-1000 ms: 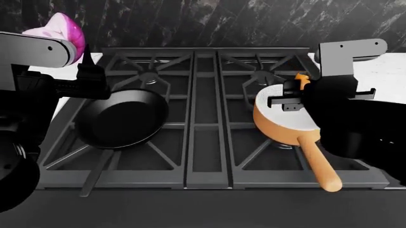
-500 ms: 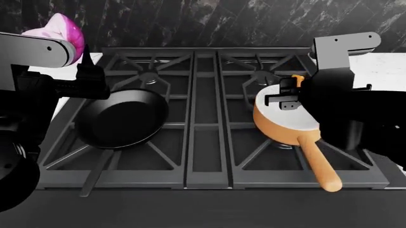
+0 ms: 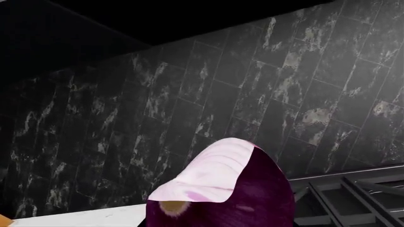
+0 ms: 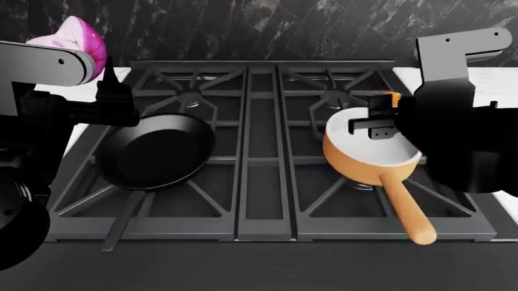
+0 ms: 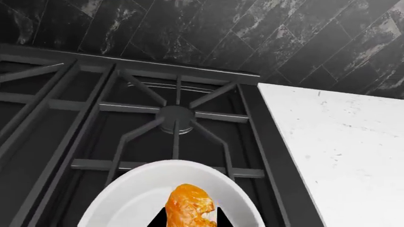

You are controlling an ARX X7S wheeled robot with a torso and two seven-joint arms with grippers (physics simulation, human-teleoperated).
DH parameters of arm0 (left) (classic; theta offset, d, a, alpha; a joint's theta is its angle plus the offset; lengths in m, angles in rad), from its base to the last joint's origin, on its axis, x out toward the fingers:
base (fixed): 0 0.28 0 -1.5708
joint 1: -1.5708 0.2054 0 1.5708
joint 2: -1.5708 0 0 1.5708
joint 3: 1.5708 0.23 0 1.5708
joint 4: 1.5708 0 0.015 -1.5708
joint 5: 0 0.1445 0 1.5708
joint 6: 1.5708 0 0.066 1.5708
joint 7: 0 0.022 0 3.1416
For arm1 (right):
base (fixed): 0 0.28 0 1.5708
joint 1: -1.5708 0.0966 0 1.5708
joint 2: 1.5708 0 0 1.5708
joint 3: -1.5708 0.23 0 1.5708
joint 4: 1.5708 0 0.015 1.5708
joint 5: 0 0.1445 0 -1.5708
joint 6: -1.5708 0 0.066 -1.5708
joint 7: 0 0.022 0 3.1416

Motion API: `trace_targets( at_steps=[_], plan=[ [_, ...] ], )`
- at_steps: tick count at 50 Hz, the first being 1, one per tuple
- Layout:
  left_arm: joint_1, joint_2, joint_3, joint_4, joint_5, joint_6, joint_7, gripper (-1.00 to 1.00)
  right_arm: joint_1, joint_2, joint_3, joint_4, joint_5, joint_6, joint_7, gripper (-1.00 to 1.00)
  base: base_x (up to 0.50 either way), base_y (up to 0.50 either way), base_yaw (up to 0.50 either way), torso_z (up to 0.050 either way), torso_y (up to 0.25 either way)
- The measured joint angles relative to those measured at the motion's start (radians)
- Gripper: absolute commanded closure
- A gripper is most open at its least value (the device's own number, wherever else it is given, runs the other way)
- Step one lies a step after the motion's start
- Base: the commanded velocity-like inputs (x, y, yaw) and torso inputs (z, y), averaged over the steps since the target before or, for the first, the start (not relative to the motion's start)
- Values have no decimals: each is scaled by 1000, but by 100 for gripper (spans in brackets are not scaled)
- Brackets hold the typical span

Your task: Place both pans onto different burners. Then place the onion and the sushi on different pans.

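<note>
The black frying pan (image 4: 158, 150) is seated on the grate over the front left burner (image 4: 154, 176) of the stove (image 4: 263, 151), with its thin handle pointed toward the front edge. The orange saucepan (image 4: 368, 154) is set over the front right burner (image 4: 364, 182), its long tan handle (image 4: 409, 209) angled toward the front right.

The sushi (image 5: 191, 205) is seen in the right wrist view above the white inside of the saucepan, and it is held at the tip of the right gripper (image 4: 380, 118), whose fingers appear closed on it; the contact itself is partly hidden, so this is judged only from how the piece sits at the fingertips. In the head view only a sliver of orange shows beside that gripper.

The onion (image 3: 221, 189) is held up at the tip of the left gripper (image 4: 109, 79), off the stove's back left corner and above the white counter (image 5: 341, 142). How far the left fingers are parted cannot be told, since they are hidden behind the onion.
</note>
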Motion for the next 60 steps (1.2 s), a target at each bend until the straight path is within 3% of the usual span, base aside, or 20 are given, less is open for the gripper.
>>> trace_targets(
  at_steps=[44,45,60],
  plan=[
    [12,-7,-8,-6,3,11,3,100,14,-83,-76,136,-42,66,-90,100,0,0,0,0,0],
    [12,-7,-8,-6,3,11,3,100,13,-83,-76,136,-43,66,-91,-100,0,0,0,0,0],
    [16,-8,-9,-7,6,13,3,100,18,-79,-73,124,-52,68,-97,-100,0,0,0,0,1]
  ],
)
